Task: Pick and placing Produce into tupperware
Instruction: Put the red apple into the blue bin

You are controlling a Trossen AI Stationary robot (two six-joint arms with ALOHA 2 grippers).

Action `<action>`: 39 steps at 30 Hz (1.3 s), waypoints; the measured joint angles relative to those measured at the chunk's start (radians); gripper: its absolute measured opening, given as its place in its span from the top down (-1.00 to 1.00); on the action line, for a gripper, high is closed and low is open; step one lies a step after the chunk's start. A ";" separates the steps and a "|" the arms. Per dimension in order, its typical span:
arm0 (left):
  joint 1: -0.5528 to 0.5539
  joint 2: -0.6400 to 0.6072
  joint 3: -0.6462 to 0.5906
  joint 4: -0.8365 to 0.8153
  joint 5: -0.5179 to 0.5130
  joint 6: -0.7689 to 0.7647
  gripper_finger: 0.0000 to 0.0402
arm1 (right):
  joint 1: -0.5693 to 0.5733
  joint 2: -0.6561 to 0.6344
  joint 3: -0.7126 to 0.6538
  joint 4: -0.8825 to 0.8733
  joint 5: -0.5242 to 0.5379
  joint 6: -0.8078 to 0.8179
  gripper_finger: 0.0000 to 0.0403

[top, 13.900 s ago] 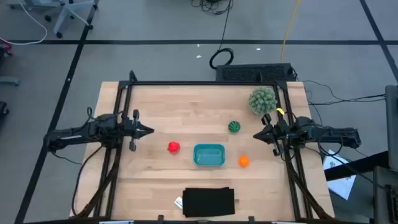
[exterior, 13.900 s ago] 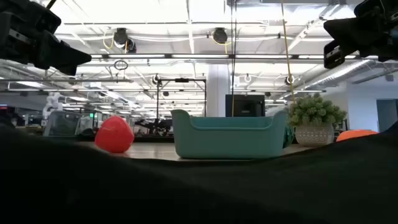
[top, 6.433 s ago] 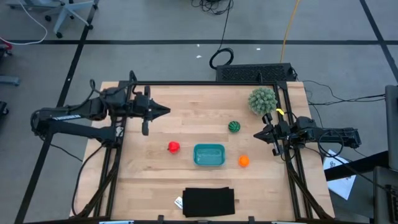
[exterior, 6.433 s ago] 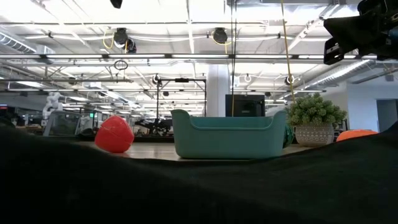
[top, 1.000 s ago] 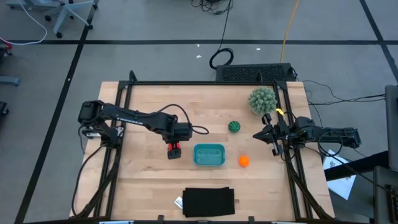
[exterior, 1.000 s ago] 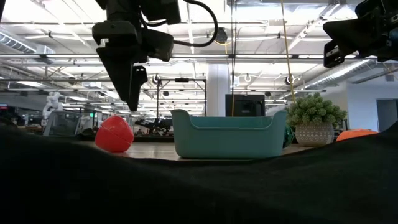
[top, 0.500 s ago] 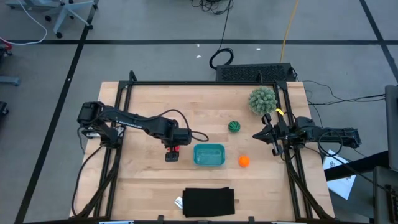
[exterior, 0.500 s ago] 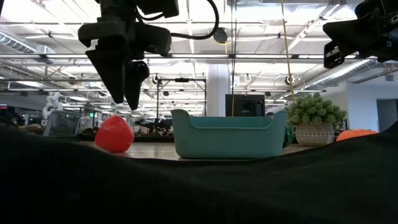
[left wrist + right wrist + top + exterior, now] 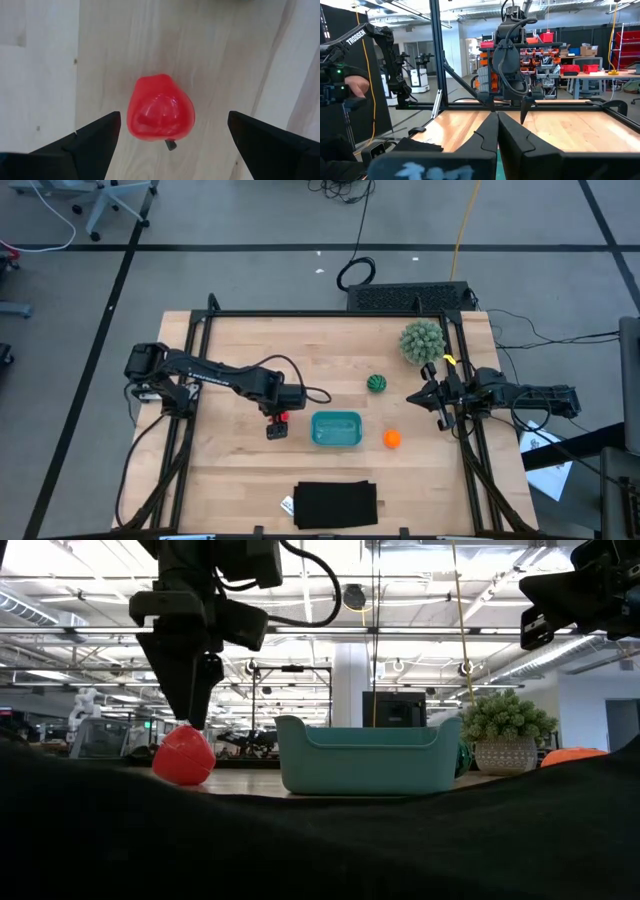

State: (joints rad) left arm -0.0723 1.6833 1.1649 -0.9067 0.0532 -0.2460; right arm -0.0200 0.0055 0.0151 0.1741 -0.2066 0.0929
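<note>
The red produce piece [image 9: 160, 114] lies on the wooden table just left of the teal tupperware [image 9: 336, 429]. My left gripper [image 9: 173, 120] points straight down over it, open, one finger on each side and apart from it; in the low view the fingertips [image 9: 190, 720] hang just over the top of the red piece [image 9: 183, 757]. The green striped ball [image 9: 376, 383] rests beyond the tupperware, and the orange ball [image 9: 392, 438] sits to its right. My right gripper [image 9: 413, 397] waits shut at the table's right side, holding nothing.
A pale green potted plant [image 9: 423, 340] stands at the far right corner. A flat black rectangle [image 9: 336, 505] lies at the near edge. Black frame rails [image 9: 200, 380] run along both sides of the table. In the right wrist view a person's hand [image 9: 352, 87] shows beyond the table.
My left gripper has sunk a little over the red piece and opened. The red piece has not moved.
</note>
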 joint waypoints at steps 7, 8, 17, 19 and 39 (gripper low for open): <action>0.000 0.000 -0.038 0.053 0.001 0.003 -0.86 | 0.000 0.000 0.000 0.000 0.000 0.000 1.00; 0.000 0.000 -0.044 0.058 0.000 0.004 -0.86 | 0.000 0.000 0.000 0.000 0.000 0.000 1.00; 0.006 0.000 -0.115 0.132 0.000 0.005 -0.86 | 0.000 0.000 0.000 0.000 0.000 0.000 1.00; 0.007 0.000 -0.131 0.159 0.000 0.005 -0.86 | 0.000 0.000 0.000 0.000 0.000 0.000 1.00; 0.040 0.000 -0.152 0.202 -0.010 0.060 -0.86 | 0.000 0.000 0.000 0.000 0.000 0.000 1.00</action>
State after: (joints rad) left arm -0.0322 1.6833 1.0126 -0.7046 0.0429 -0.1864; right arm -0.0200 0.0055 0.0149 0.1745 -0.2066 0.0929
